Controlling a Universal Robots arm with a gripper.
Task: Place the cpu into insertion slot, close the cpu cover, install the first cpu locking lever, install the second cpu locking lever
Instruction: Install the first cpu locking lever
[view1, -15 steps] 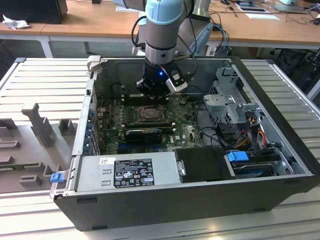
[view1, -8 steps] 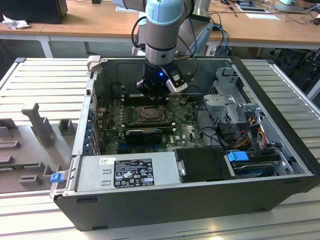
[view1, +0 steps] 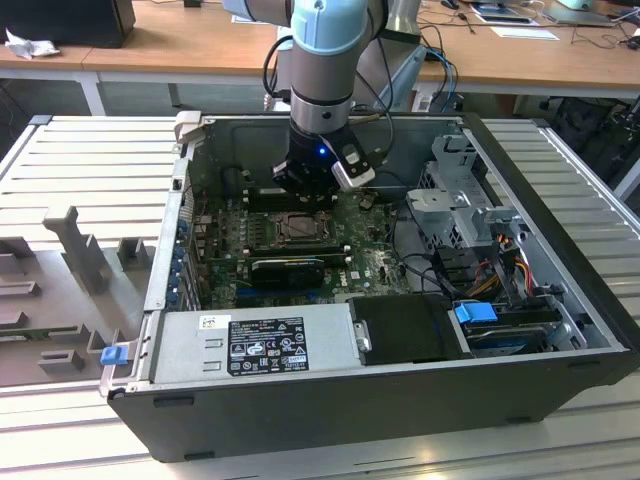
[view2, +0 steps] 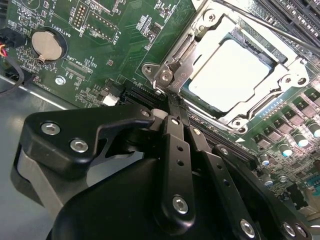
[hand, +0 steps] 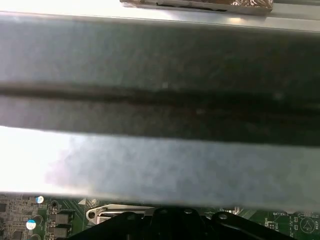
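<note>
An open case lies on the bench, its green board facing up. The arm reaches down into it just beyond the slot. In the second wrist view the gripper is pinched shut — tips together at a corner of the cover, which lies closed over the cpu seated in the slot.

cpu in insertion slot, under cpu cover

Grey slatted worktop, open computer case lying on it, grey moulded fixture tray beside the case
</note>
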